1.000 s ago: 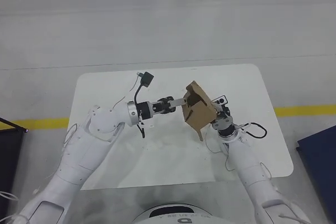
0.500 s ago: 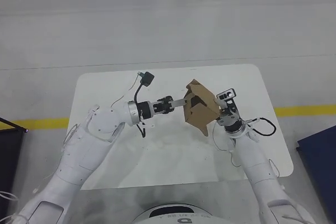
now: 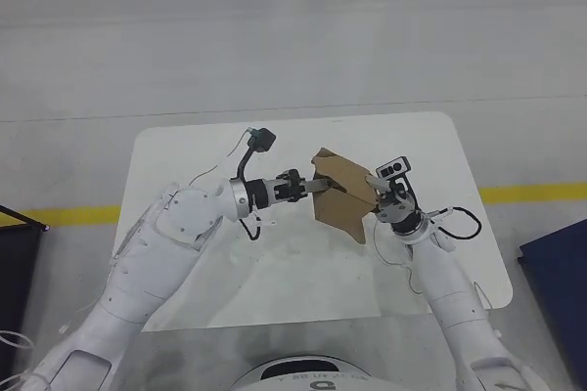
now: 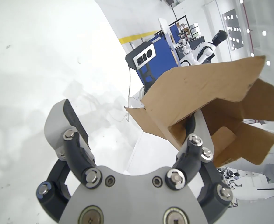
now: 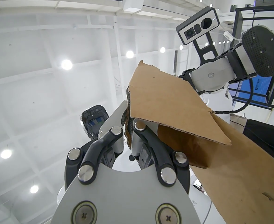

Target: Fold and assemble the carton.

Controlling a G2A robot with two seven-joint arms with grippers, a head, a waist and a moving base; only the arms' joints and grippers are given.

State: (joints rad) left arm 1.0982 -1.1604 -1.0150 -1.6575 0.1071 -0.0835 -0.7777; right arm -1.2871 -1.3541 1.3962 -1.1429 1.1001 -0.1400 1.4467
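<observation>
White table [image 3: 225, 283], grey floor [image 3: 274, 59]; right claw [image 5: 128, 120] pinches carton [image 3: 342, 186], left claw [image 4: 130, 113] spread wide.

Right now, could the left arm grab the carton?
Probably yes: the left tool is open right at the carton, one finger behind a flap, while the right tool holds it.

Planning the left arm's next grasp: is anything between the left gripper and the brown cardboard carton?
Nothing visible does. The open left gripper sits at the brown cardboard carton, one finger against a flap, the other free above the white table. The right gripper is shut on its opposite edge.
</observation>
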